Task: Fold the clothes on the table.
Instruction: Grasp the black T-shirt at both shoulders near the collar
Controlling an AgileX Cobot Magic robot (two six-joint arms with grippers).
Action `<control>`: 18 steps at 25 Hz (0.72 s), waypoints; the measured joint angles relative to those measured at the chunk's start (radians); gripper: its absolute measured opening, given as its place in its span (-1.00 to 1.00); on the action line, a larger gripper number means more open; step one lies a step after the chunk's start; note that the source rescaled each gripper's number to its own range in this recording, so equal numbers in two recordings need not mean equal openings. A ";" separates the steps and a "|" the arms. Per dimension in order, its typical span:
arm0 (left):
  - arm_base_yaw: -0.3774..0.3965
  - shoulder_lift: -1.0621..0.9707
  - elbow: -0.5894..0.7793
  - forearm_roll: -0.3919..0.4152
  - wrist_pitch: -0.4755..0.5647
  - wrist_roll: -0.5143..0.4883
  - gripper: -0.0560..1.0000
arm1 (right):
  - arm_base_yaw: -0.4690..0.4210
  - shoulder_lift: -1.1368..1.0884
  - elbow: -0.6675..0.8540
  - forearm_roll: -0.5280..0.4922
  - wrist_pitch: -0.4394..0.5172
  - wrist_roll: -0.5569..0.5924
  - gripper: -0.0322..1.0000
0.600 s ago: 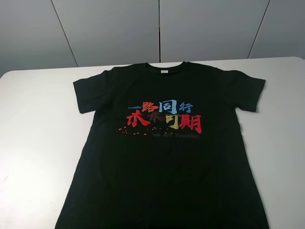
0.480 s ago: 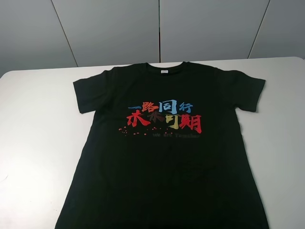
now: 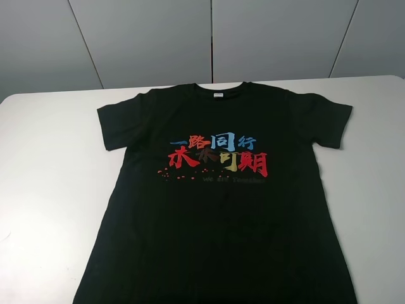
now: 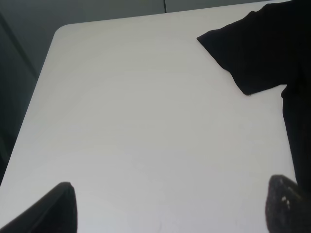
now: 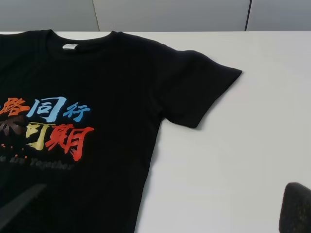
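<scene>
On the table (image 3: 50, 190), black T-shirt (image 3: 215, 234) printed "一路同行", "Together"; left end effector (image 4: 172, 184) and right end effector (image 5: 168, 187) both released.

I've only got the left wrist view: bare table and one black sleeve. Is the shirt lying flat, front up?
Observer: Yes. The T-shirt lies flat, printed front up, collar toward the far edge of the table.
Operator: Other sleeve spread out too?
Observer: Yes, the right-side sleeve lies flat and unfolded.
Operator: Where's the right claw?
Observer: The right claw is open, one finger over the shirt's body, the other over bare table.
</scene>
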 joint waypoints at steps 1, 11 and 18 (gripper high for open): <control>0.000 0.000 0.000 0.002 0.000 0.000 0.99 | 0.000 0.000 0.000 0.000 0.000 0.000 1.00; 0.000 0.000 0.000 0.004 0.000 0.000 0.99 | 0.000 0.000 0.000 0.000 0.000 0.000 1.00; 0.000 0.000 0.000 0.004 0.000 0.000 0.99 | 0.000 0.000 0.000 0.000 0.000 0.000 1.00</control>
